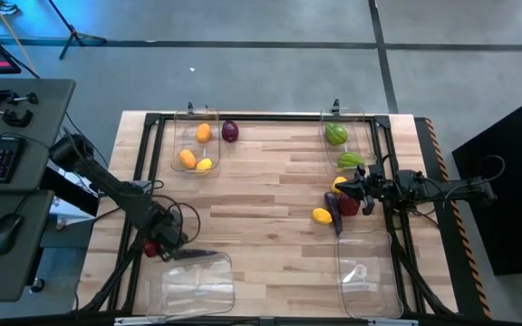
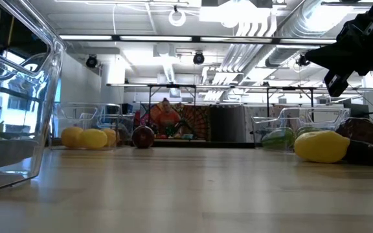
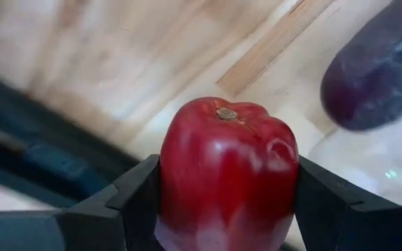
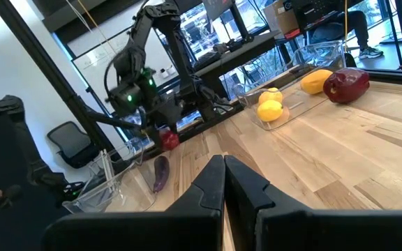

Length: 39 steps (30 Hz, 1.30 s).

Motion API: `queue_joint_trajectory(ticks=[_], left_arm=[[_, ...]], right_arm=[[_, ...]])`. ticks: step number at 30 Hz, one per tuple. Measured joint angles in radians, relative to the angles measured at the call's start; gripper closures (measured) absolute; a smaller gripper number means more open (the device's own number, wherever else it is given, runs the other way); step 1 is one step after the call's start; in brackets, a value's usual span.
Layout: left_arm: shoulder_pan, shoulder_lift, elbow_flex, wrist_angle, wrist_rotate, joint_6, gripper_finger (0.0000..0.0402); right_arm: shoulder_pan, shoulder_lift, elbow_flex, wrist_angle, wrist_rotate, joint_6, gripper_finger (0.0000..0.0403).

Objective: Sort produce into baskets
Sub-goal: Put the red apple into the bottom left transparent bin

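A: Nearest first. What do we log for the left gripper point(image 3: 225, 209)?

B: Its fingers are clamped on either side of a red pepper point(image 3: 225, 174), stem end facing away from the wrist. In the high view we place it at the near-left bin point(image 1: 193, 282), just outside that bin's far-left corner. A purple eggplant point(image 4: 160, 173) lies outside, along the bin's far rim.

A: So the step in hand?

B: We judge it a drop-off: the pepper is carried and not yet released. The next move calls for shifting it inside the bin's walls, then opening the fingers.

A: Right gripper point(image 4: 225, 171)?

B: Fingers pressed together, holding nothing. It hangs beyond the near-right bin point(image 1: 367, 272), just above a loose cluster: a yellow piece point(image 1: 322, 215), another eggplant point(image 1: 333, 210) and a dark red lump point(image 1: 349, 206).

A: Farther out?

B: The far-right bin point(image 1: 344, 145), beyond that cluster, holds green pieces point(image 1: 336, 134). The far-left bin point(image 1: 196, 145), straight across from the near-left bin, holds yellow and orange ones point(image 1: 203, 133), with a dark red piece point(image 1: 230, 132) just outside its right wall.

A: Remaining work?

B: We estimate the cluster, that stray piece and the eggplant by the near-left bin still need sorting.
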<state>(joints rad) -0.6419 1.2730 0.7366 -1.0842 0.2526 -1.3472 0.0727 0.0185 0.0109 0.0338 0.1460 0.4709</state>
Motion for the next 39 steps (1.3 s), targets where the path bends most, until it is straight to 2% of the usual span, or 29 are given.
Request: queue_joint_trajectory(ticks=[3,6,10,12,14,16,20,23,26,33,39], left_arm=[[0.025,-0.077,0.089,-0.188,-0.115,-0.008,0.0168],[0.061,-0.153,0.202,-0.322,-0.285,-0.043,0.0168],[0.105,-0.225,0.341,-0.265,-0.522,-0.003,0.0168],[0.120,-0.233,0.386,-0.170,-0.565,0.080,0.0168],[0.120,-0.226,0.399,-0.061,-0.530,0.178,0.0168],[0.097,-0.196,0.399,0.042,-0.441,0.240,0.0168],[-0.023,-0.067,0.399,0.169,-0.335,0.259,0.0168],[-0.115,0.043,0.398,0.202,-0.326,0.252,0.0168],[-0.150,0.106,0.395,0.236,-0.353,0.180,0.0162],[-0.153,0.112,0.397,0.245,-0.384,0.180,0.0075],[-0.138,0.124,0.397,0.246,-0.335,0.148,0.0060]], right_arm=[[0.000,0.000,0.000,0.000,0.000,0.000,0.0402],[0.000,0.000,0.000,0.000,0.000,0.000,0.0402],[0.000,0.000,0.000,0.000,0.000,0.000,0.0402],[0.000,0.000,0.000,0.000,0.000,0.000,0.0402],[0.000,0.000,0.000,0.000,0.000,0.000,0.0402],[0.000,0.000,0.000,0.000,0.000,0.000,0.0402],[0.000,0.000,0.000,0.000,0.000,0.000,0.0402],[0.000,0.000,0.000,0.000,0.000,0.000,0.0402],[0.000,0.000,0.000,0.000,0.000,0.000,0.0402],[0.000,0.000,0.000,0.000,0.000,0.000,0.0402],[0.000,0.000,0.000,0.000,0.000,0.000,0.0402]])
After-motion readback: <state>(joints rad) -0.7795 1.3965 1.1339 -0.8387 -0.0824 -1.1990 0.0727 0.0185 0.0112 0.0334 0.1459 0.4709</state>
